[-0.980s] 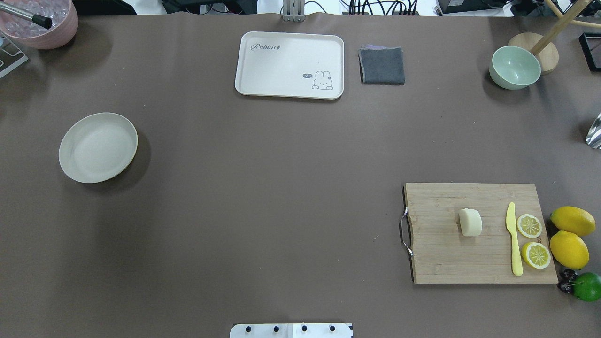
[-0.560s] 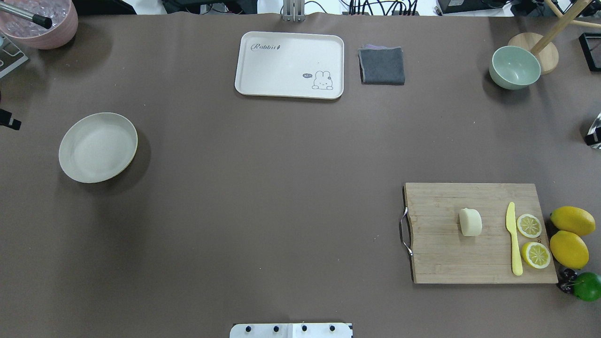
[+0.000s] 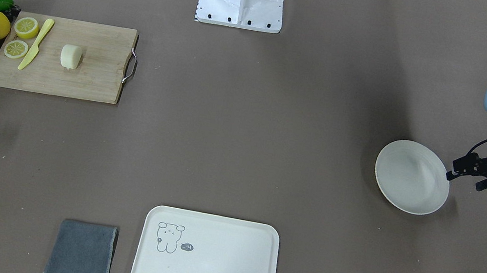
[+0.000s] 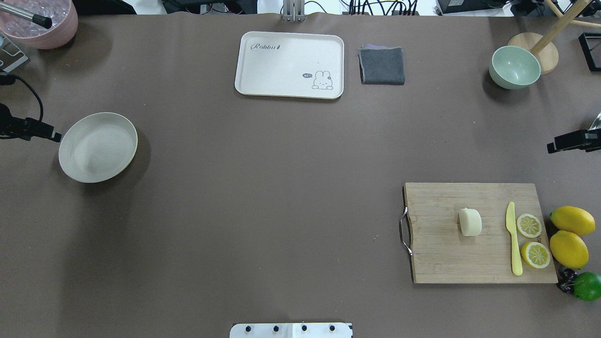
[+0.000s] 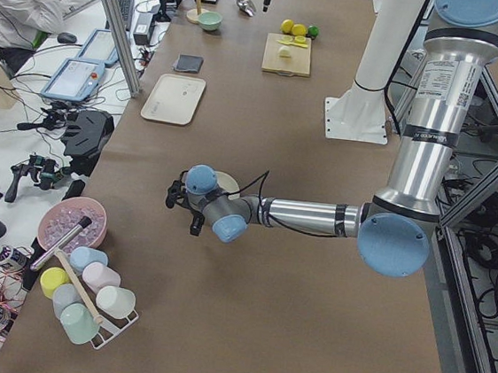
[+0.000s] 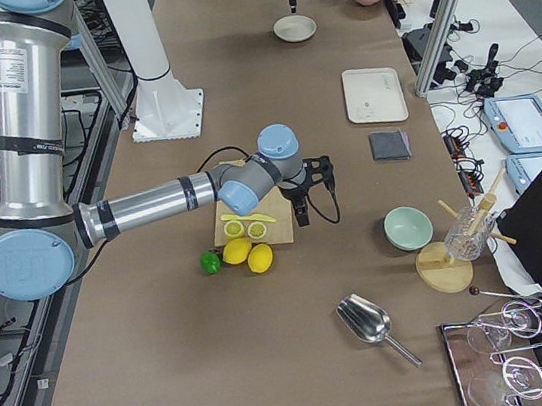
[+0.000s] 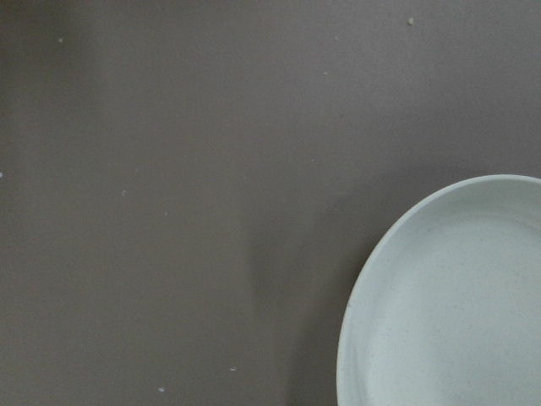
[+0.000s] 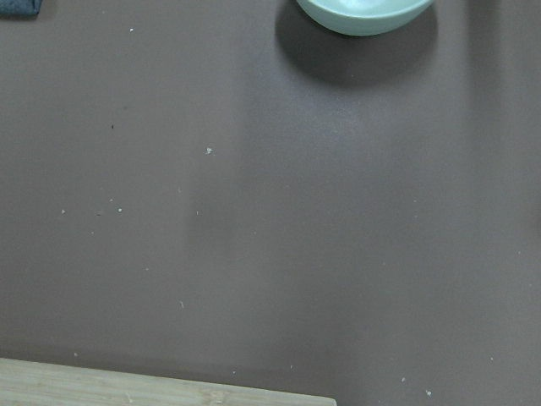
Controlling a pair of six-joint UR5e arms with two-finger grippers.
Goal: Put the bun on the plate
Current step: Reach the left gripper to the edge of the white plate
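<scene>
Two grippers hung over the counter point(image 4: 263, 188): the left gripper point(image 3: 463, 179), fingers apart, beside the empty plate point(image 4: 98, 147); the right gripper point(image 4: 563, 142), fingers also apart. The bun point(image 4: 470, 222) lay on the cutting board point(image 4: 436, 253), best straddled squarely, clear of the yellow knife point(image 4: 514, 239).
</scene>
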